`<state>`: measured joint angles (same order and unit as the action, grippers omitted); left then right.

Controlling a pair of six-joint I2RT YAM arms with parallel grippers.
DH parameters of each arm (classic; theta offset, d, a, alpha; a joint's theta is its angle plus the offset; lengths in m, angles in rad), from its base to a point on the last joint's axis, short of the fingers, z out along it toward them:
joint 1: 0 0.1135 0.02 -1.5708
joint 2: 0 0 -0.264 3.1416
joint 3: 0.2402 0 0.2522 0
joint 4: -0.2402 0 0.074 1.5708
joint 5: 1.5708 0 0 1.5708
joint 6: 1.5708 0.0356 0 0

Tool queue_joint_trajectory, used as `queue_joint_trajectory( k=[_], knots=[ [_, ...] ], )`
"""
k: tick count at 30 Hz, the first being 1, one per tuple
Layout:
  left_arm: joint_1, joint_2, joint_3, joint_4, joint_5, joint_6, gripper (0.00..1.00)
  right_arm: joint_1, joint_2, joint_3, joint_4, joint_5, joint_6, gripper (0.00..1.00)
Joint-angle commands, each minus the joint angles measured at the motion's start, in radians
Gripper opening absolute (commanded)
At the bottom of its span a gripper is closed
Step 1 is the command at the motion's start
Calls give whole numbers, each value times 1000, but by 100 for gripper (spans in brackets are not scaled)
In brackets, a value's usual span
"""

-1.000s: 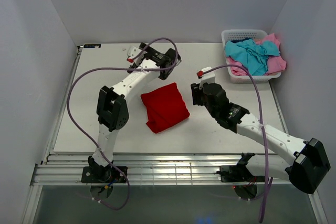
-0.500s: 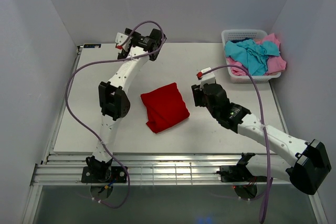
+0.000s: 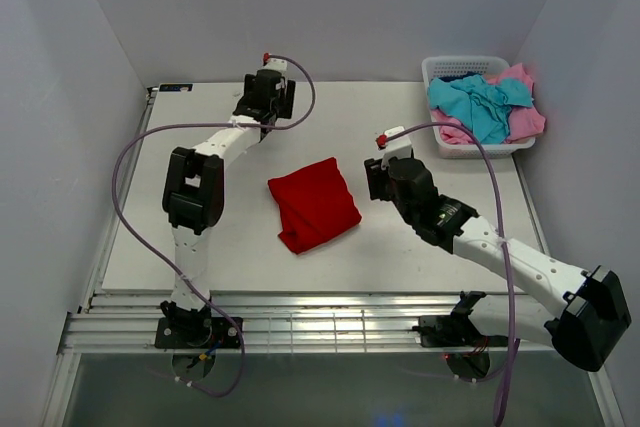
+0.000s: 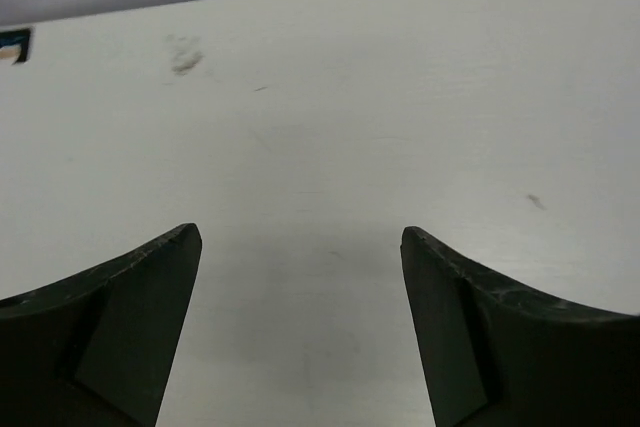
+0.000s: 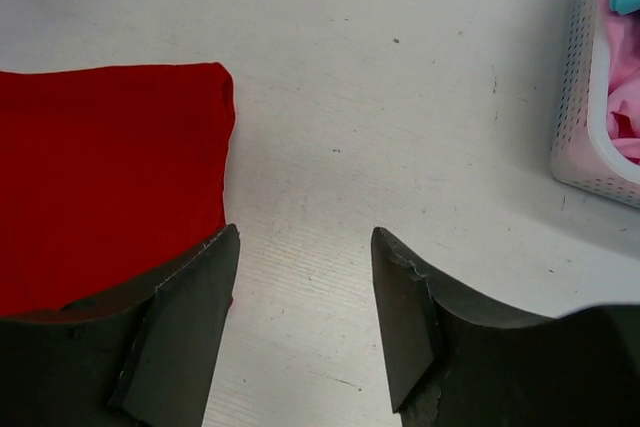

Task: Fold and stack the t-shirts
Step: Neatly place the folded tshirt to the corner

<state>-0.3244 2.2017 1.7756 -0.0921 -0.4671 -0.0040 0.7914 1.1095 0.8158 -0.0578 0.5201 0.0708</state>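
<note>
A bright red t-shirt [image 3: 313, 203] lies folded in a small rectangle at the middle of the table; its right edge shows in the right wrist view [image 5: 110, 177]. Turquoise-blue [image 3: 480, 105] and pink [image 3: 525, 119] t-shirts lie crumpled in the white basket [image 3: 450, 66] at the back right. My left gripper [image 3: 263, 109] is open and empty over bare table [image 4: 320, 147] at the back, behind and left of the red shirt. My right gripper [image 3: 372, 179] is open and empty just right of the red shirt [image 5: 305, 237].
The basket's lattice wall [image 5: 585, 97] stands at the right edge of the right wrist view, with pink cloth [image 5: 622, 77] inside. White walls enclose the table on three sides. Purple cables loop above both arms.
My left arm has swung away from the red shirt toward the back of the table, turning its wrist. The right arm and the red shirt have stayed put.
</note>
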Motion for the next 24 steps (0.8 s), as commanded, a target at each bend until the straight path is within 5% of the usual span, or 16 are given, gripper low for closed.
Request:
queue_joint_trajectory(
  k=[1, 5, 9, 12, 19, 24],
  knots=[
    [-27, -273, 7, 149, 377, 143, 92, 0, 27, 25, 69, 11, 1, 62],
    [60, -353, -40, 64, 701, -73, 91, -1, 76, 40, 96, -28, 4, 64],
    [74, -359, -85, 100, 810, -210, 98, -12, 139, 71, 108, -100, -3, 68],
    [77, -333, -77, 17, 832, -315, 95, -58, 205, 85, 122, -207, 4, 68],
    [77, -508, -552, 203, 875, -430, 88, -149, 358, 109, 185, -407, -22, 73],
    [56, -635, -706, 158, 783, -481, 87, -202, 460, 148, 193, -511, -28, 73]
  ],
)
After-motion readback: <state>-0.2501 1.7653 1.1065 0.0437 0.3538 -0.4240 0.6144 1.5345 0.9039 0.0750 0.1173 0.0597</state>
